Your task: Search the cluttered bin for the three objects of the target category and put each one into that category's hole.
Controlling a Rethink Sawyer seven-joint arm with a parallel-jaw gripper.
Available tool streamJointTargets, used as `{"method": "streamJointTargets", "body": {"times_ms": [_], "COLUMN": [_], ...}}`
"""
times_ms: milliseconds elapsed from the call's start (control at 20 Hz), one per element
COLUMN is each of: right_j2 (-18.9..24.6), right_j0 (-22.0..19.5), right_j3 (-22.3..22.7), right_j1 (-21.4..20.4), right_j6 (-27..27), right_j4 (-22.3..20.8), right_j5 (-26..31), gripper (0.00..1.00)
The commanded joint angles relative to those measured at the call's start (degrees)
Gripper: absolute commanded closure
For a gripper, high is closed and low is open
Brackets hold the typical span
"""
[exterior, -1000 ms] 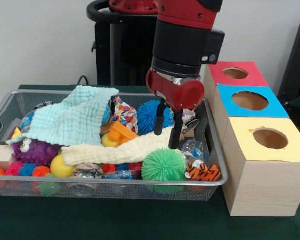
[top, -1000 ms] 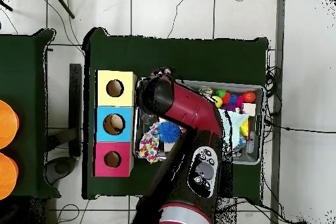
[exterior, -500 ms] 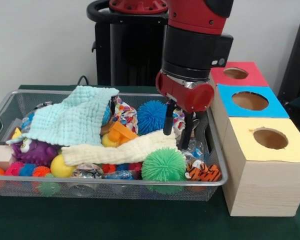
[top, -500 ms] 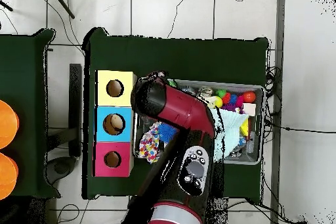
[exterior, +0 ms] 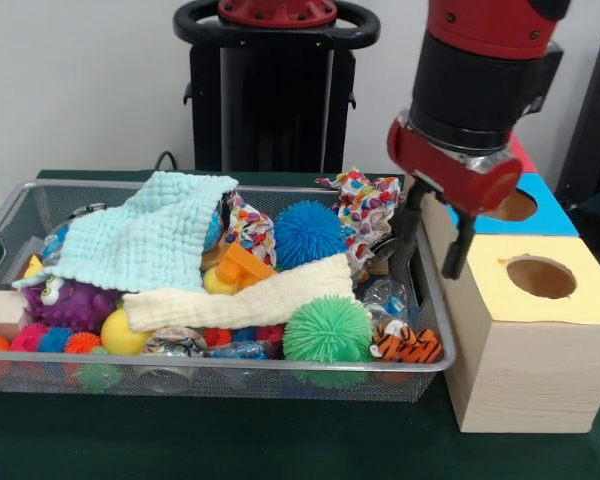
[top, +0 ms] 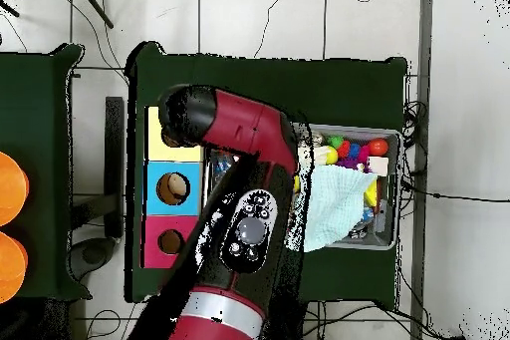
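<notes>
The wire mesh bin [exterior: 220,365] is full of toys and cloths; it also shows in the overhead view [top: 390,137]. An orange tiger-striped toy [exterior: 405,344] lies in its near right corner. A plain orange toy shows. My gripper [exterior: 432,240] hangs open and empty over the bin's right rim, beside the yellow-topped box [exterior: 525,330], above and behind the tiger toy. The red-topped box is almost hidden behind my arm in the front view. Its hole [top: 169,242] shows in the overhead view, where my arm hides the gripper.
A light blue cloth [exterior: 145,235], a cream cloth [exterior: 240,300] and a patterned cloth [exterior: 370,205] lie over the clutter. A green puff ball [exterior: 327,330] and a blue one [exterior: 308,233] are near the gripper. The blue-topped box [exterior: 550,212] stands behind the yellow one.
My arm has swung from over the right part of the bin to its right rim, next to the yellow-topped box. The gripper stays open and empty. The patterned cloth is now uncovered.
</notes>
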State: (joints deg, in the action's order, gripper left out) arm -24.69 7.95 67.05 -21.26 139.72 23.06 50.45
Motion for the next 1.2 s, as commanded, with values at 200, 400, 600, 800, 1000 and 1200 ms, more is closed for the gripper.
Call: {"method": "streamJointTargets", "body": {"times_ms": [200,400,600,800,1000,1200], "right_j2": [1.6,2.3,2.9,3.5,3.6,3.3], "right_j0": [-2.4,-2.7,-2.6,-2.9,-3.4,-3.3], "right_j3": [-15.0,-13.1,-11.2,-8.2,-2.5,3.8], "right_j1": [9.4,9.8,10.4,9.6,5.4,0.9], "right_j6": [14.4,14.4,14.7,13.6,11.2,9.5], "right_j4": [1.4,2.4,3.3,3.9,3.7,3.2], "right_j5": [3.0,0.0,-3.1,-5.4,-5.6,-6.4], "gripper": [0.0,0.0,0.0,0.0,0.0,0.0]}}
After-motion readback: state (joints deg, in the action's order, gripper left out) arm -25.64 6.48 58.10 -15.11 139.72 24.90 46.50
